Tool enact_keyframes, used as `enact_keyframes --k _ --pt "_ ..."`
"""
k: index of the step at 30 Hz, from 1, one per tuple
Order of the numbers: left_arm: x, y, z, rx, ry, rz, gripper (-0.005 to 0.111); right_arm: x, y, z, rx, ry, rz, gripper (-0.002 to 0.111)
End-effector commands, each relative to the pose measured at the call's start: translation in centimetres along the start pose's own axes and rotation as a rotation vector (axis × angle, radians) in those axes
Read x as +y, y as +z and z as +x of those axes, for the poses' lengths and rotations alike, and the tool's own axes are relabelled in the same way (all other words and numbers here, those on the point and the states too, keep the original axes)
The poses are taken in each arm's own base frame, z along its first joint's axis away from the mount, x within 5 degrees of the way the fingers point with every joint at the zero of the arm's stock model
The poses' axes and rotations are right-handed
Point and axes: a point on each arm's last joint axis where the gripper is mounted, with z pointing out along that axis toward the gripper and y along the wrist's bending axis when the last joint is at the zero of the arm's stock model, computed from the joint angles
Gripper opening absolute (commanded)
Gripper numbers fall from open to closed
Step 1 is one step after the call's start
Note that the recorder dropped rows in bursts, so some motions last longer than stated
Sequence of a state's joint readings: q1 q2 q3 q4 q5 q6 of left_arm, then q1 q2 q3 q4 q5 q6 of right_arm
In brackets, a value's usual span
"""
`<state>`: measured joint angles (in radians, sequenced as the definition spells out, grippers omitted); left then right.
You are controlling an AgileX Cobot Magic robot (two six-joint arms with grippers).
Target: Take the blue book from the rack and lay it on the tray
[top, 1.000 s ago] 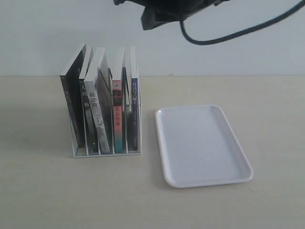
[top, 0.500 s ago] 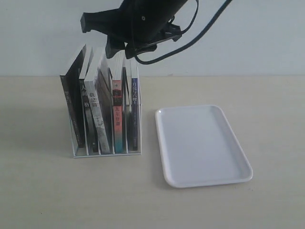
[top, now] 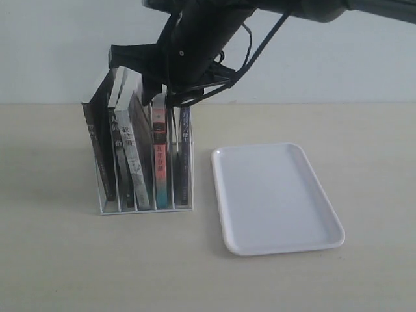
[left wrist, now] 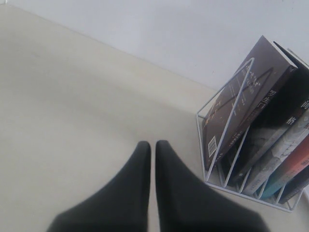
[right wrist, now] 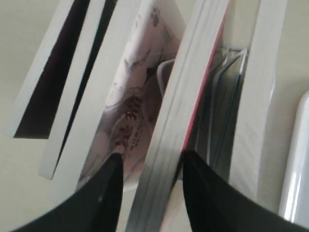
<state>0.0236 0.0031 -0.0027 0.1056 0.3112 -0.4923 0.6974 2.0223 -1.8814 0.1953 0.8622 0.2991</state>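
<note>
The blue book (top: 184, 140) stands upright in the rightmost slot of the wire rack (top: 146, 209), its dark blue spine facing front. My right gripper (top: 164, 97) has come down on the book tops. In the right wrist view this gripper (right wrist: 152, 153) is open, and its fingers straddle the top edge of the red-pink book (right wrist: 174, 121); the blue book's white page edge (right wrist: 256, 87) lies just outside one finger. The white tray (top: 276, 198) lies flat right of the rack. My left gripper (left wrist: 152, 143) is shut on nothing, over bare table beside the rack (left wrist: 227, 159).
Several other books fill the rack: a black one (top: 97, 140) leaning at the far left, grey-spined ones (top: 130, 156), and the red-pink and teal one (top: 160, 156). A pale wall runs behind the table. The tray's rim (right wrist: 297, 174) shows in the right wrist view.
My right arm has swung down and left from the top of the view onto the rack, and its fingers now reach among the book tops. Books, rack and tray have not moved.
</note>
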Motion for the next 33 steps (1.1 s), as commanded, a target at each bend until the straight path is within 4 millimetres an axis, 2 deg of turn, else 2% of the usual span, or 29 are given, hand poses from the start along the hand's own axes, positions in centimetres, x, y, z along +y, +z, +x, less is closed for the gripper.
enact_keyframes --k 1,3,6,8,15,19,22,30,33 --pt "0.0 0.0 0.0 -0.003 -0.004 0.002 0.004 -0.4 1.3 0.3 0.026 0.030 0.024 0.040" --pt "0.0 0.0 0.0 -0.003 -0.004 0.002 0.004 -0.5 1.5 0.2 0.016 0.036 0.030 0.037" --pt "0.0 0.0 0.0 -0.005 -0.004 0.003 0.004 -0.5 1.5 0.2 0.016 0.054 0.031 0.011" --pt "0.0 0.0 0.0 -0.005 -0.004 0.003 0.004 -0.5 1.5 0.2 0.021 0.054 0.033 -0.001" --pt "0.0 0.0 0.0 -0.004 -0.004 0.002 0.004 -0.4 1.3 0.0 0.009 0.073 0.028 0.000" --pt "0.0 0.0 0.0 -0.004 -0.004 0.002 0.004 0.1 0.5 -0.7 -0.019 0.068 0.013 0.000" --pt "0.0 0.0 0.0 -0.004 -0.004 0.002 0.004 0.7 -0.9 -1.7 -0.047 0.055 0.000 0.000" --pt "0.0 0.0 0.0 -0.004 -0.004 0.002 0.004 2.8 -6.8 -4.7 -0.154 0.000 -0.021 0.000" --pt "0.0 0.0 0.0 -0.004 -0.004 0.002 0.004 3.1 -7.7 -5.1 -0.174 -0.008 -0.026 0.000"
